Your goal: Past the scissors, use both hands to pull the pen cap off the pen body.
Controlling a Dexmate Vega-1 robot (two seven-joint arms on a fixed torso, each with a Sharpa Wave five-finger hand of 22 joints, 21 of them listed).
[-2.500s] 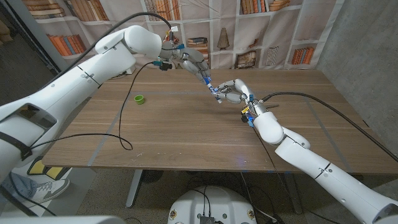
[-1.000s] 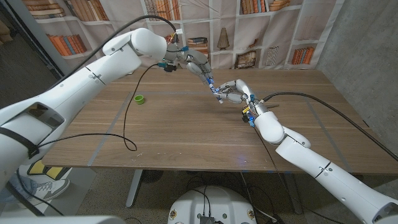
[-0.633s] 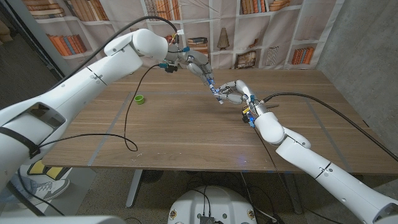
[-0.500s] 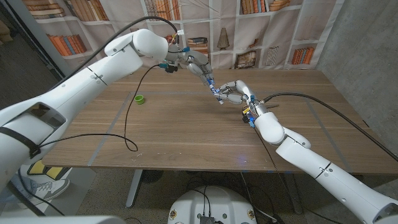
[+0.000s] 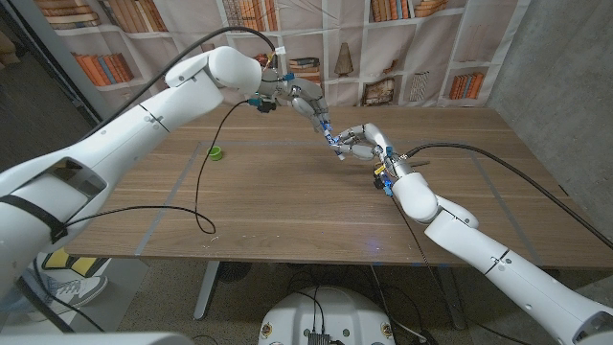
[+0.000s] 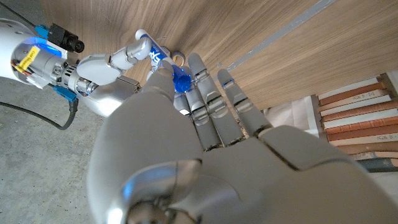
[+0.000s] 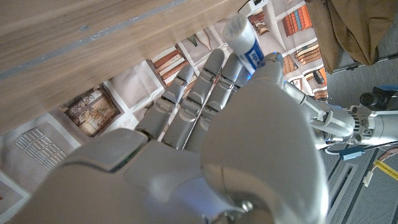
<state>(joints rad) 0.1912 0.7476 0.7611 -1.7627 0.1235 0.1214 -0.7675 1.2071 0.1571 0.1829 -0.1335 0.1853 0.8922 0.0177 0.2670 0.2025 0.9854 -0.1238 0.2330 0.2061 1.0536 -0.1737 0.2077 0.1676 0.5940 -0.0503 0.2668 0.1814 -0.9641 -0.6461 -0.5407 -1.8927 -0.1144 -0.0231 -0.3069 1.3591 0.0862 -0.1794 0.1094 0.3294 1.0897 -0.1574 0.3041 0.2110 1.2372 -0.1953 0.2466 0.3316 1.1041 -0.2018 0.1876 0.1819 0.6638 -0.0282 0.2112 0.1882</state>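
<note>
A white pen with blue print (image 5: pixel 332 138) hangs above the far middle of the table, between my two hands. My left hand (image 5: pixel 305 100) reaches in from the far left and pinches the blue cap end (image 6: pixel 180 82). My right hand (image 5: pixel 360 142) grips the white pen body (image 6: pixel 148 47) from the other side. The right wrist view has the pen body (image 7: pixel 244 43) sticking out above my right hand (image 7: pixel 205 124), with my left hand (image 7: pixel 311 112) beyond it. Cap and body look joined in the left wrist view.
A small green ring (image 5: pixel 216 150) lies on the wooden table (image 5: pixel 287 201) at the left, partly behind a black cable (image 5: pixel 198 182) hanging from my left arm. A bookshelf backdrop (image 5: pixel 383 48) stands behind the far edge.
My left arm has swung a little to the right over the table. Both hands stay on the pen at nearly the same spot.
</note>
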